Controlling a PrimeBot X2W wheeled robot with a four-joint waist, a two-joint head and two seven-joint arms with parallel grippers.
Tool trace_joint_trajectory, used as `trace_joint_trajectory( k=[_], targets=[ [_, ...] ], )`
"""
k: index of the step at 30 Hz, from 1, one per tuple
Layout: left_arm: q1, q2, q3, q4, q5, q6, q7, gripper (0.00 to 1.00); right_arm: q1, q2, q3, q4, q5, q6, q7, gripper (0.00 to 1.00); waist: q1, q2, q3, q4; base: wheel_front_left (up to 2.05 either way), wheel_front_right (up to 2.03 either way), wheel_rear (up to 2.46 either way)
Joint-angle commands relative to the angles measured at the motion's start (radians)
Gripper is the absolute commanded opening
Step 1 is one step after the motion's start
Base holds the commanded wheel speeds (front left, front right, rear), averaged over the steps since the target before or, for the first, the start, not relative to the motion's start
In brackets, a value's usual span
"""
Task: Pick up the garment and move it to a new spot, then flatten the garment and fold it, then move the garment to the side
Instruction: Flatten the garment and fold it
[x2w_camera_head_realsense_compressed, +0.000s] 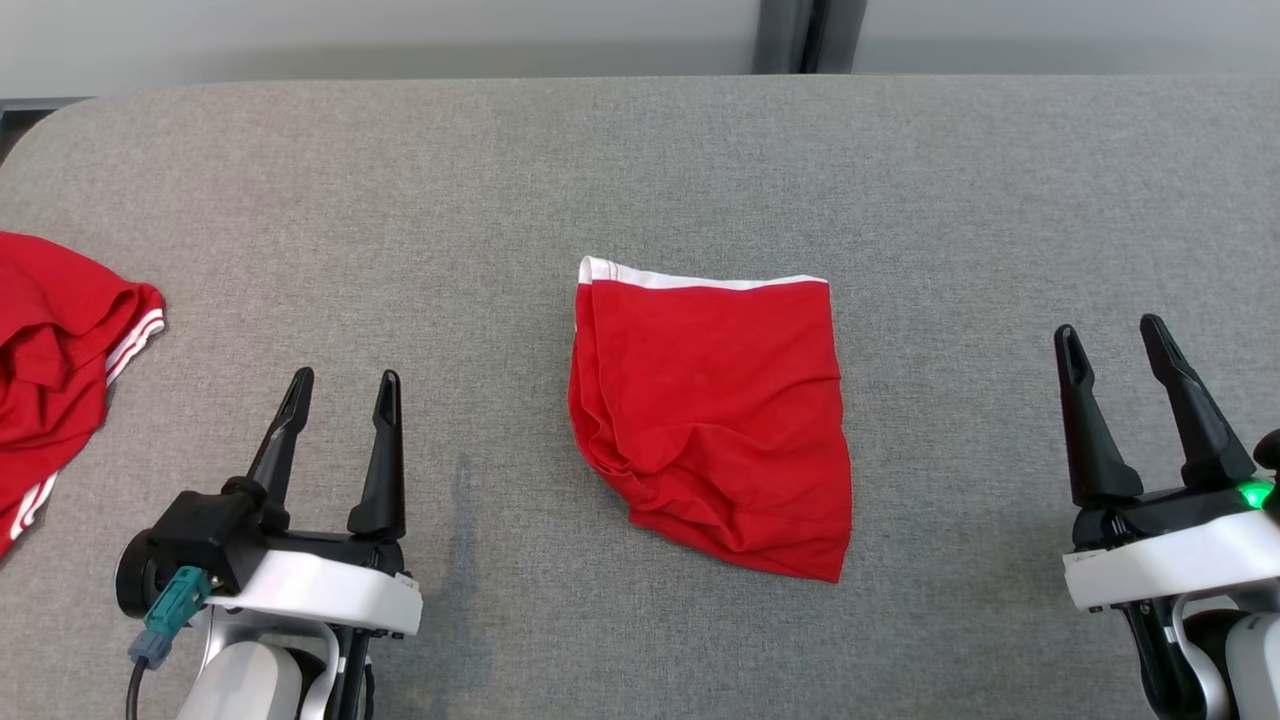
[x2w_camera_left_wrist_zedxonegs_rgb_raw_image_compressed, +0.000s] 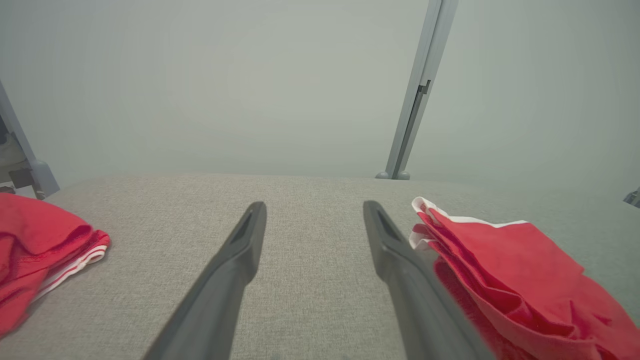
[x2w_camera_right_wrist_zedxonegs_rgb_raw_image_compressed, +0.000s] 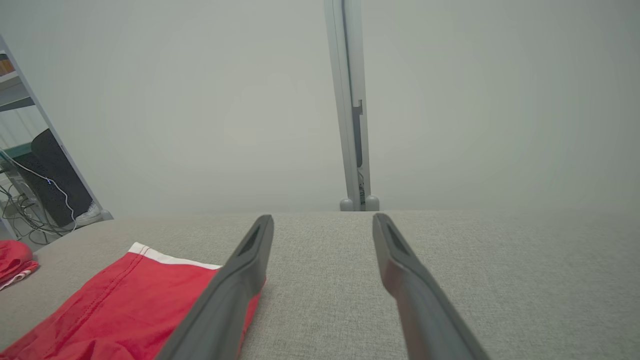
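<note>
Although poised over the grey table with fingers apart, grips nothing at left end effector or right end effector. Finds folded red garment lying mid-table between the 2, touching neither; another red cloth bunched at left edge.

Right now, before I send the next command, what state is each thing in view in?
Middle garment: folded, lying on the table, wrinkled along its near edge, not gripped.
Left garment: crumpled, not folded, lying at the table's left side.
Left end effector: open, empty, apart from both garments.
Right end effector: open, empty, apart from the middle garment.
</note>
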Motion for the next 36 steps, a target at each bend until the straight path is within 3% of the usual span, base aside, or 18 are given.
trace_joint_trajectory(
  k=[1, 9, 10, 11, 12, 19, 28, 36],
  targets=[
    [0.011, 0.002, -0.002, -0.007, -0.006, 0.007, 0.002, 1.00, 0.016, -0.001, -0.006, -0.012, -0.005, 0.000, 0.006, 1.00, 0.0000, 0.0000, -0.001, 0.000, 0.00, 0.00, 0.00],
    [0.002, 0.008, -0.011, -0.017, -0.006, 0.009, 0.009, 1.00, 0.010, 0.004, -0.022, -0.016, -0.015, 0.000, 0.019, 1.00, 0.0000, 0.0000, 0.009, 0.009, 0.00, 0.00, 0.00],
    [-0.001, 0.010, -0.011, -0.018, -0.007, 0.008, 0.009, 1.00, 0.005, 0.006, -0.022, -0.012, -0.013, 0.000, 0.019, 0.74, 0.0000, 0.0000, 0.012, 0.012, 0.00, 0.00, 0.00],
    [-0.004, 0.010, -0.011, -0.018, -0.008, 0.006, 0.008, 1.00, 0.000, 0.007, -0.021, -0.008, -0.011, 0.000, 0.021, 0.27, 0.0000, 0.0000, 0.015, 0.015, 0.00, 0.00, 0.00],
    [-0.007, 0.010, -0.012, -0.019, -0.008, 0.006, 0.008, 1.00, -0.005, 0.007, -0.017, -0.004, -0.009, 0.000, 0.020, 0.00, 0.0000, 0.0000, 0.019, 0.019, 0.00, 0.00, 0.00],
    [-0.027, 0.002, -0.016, -0.019, -0.010, 0.005, 0.001, 1.00, -0.061, -0.016, 0.065, 0.037, 0.013, 0.000, 0.029, 0.00, 0.0000, 0.0000, 0.045, 0.047, 0.00, 0.00, 0.00],
    [-0.059, -0.016, -0.030, 0.001, -0.015, -0.005, -0.011, 1.00, -0.225, -0.059, 0.363, 0.184, 0.071, 0.000, 0.021, 0.00, 0.0000, 0.0000, 0.089, 0.099, 0.00, 0.00, 0.00],
    [-0.070, -0.032, -0.030, 0.023, -0.014, -0.013, -0.023, 1.00, -0.323, -0.077, 0.544, 0.336, 0.166, 0.000, -0.023, 0.00, 0.0000, 0.0000, 0.103, 0.128, 0.00, 0.00, 0.00]
  ],
)
